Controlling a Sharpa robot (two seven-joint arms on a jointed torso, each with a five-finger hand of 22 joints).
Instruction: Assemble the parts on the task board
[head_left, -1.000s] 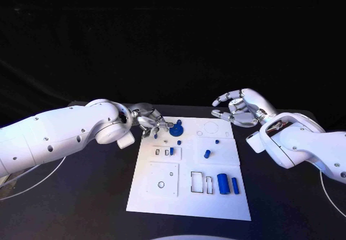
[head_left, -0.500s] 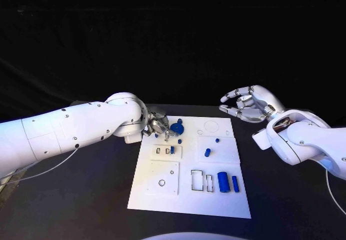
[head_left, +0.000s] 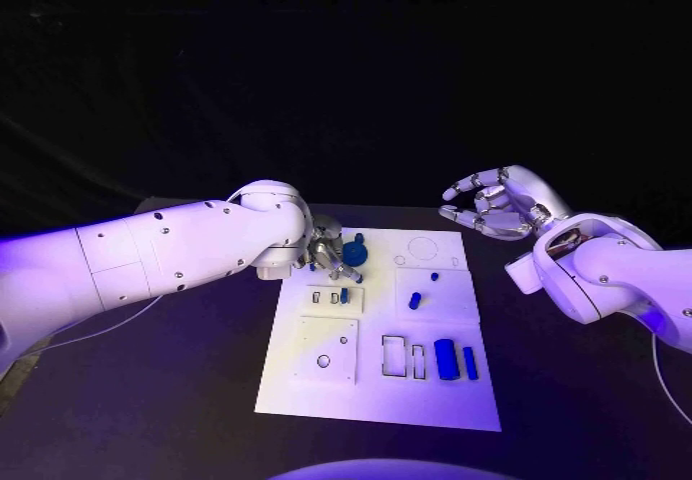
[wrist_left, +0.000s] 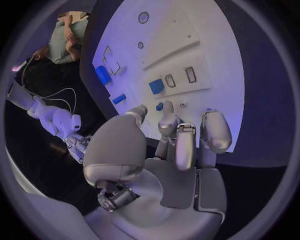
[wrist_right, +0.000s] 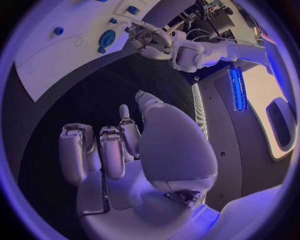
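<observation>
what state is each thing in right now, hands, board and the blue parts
left hand: at the board's far left corner, fingers by the round blue part, grip on it unclear
right hand: raised off the board's far right side, fingers curled, holding nothing
task board: flat on the table
round blue part: standing on the board
two long blue parts: lying side by side near the board's right edge
</observation>
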